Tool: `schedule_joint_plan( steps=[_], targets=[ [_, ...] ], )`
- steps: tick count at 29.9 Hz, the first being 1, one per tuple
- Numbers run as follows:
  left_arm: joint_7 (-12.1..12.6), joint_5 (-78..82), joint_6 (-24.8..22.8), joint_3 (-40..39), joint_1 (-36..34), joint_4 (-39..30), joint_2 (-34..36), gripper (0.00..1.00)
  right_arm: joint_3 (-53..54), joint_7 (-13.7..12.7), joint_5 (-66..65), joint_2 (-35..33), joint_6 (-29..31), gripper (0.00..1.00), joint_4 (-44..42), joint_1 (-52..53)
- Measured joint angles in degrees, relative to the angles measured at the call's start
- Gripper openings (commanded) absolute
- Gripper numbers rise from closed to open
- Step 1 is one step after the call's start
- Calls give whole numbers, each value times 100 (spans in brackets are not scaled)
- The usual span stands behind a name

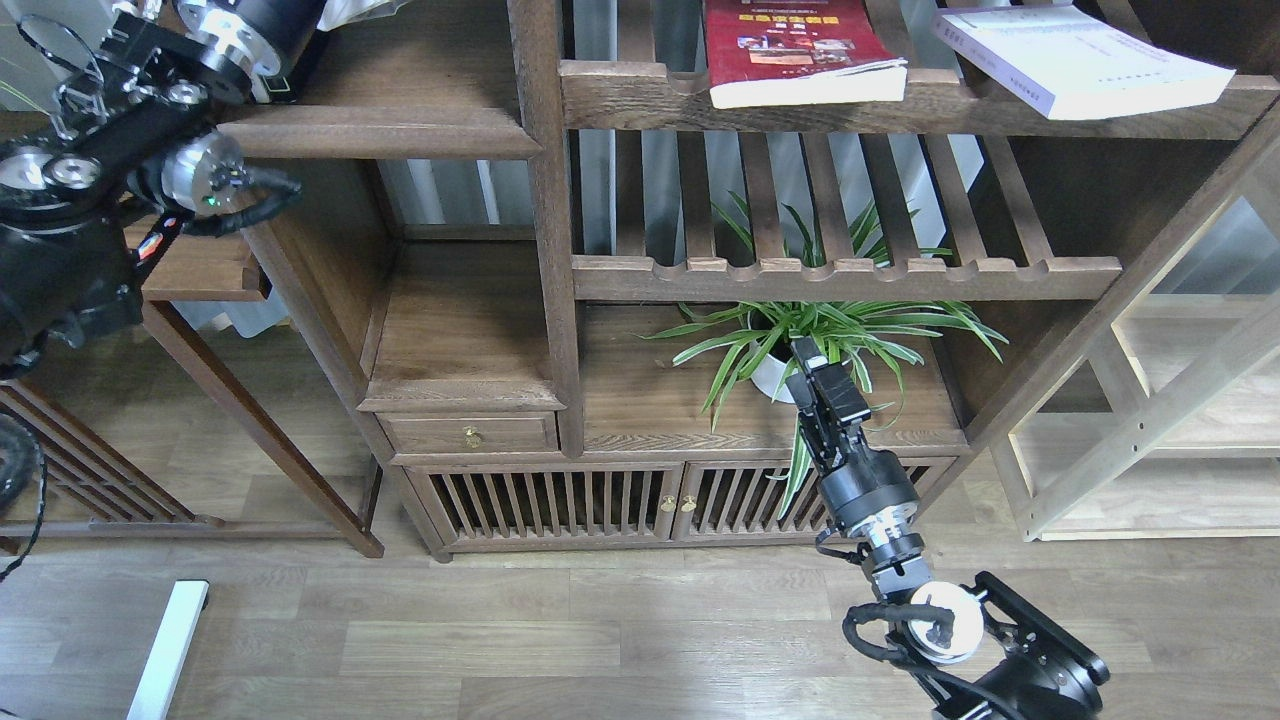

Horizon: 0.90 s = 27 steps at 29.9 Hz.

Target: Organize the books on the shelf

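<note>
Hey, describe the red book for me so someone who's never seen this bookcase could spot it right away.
Find the dark wooden bookcase and the slatted shelf along the top, right of the tall upright post. Two books lie flat on it, front edges overhanging the rail. The red book is the left one, directly above the potted plant; its red cover with small photos sets it apart from the pale book to its right.

The dark-brown wooden bookcase (540, 200) has a matt, visibly grained finish. The red paperback (795, 45) has a glossy cover and pale paper edges. The floor (500, 630) is smooth grey-brown wood-look plank. The black arm (880, 500) has polished metal rings.
</note>
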Motion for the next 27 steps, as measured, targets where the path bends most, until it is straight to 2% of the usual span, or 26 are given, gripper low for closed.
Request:
schedule_joint_plan(
  steps=[2, 13, 27],
  targets=[
    [-4, -4, 160, 29, 86, 0, -7, 5, 1, 0, 0, -21, 0, 74, 6, -31],
    [-16, -19, 588, -10, 487, -2, -44, 5, -2, 0, 0, -123, 0, 74, 16, -241],
    [-3, -137, 702, -235, 641, 198, -276, 6, -59, 0, -55, -126, 0, 74, 31, -260]
  ],
)
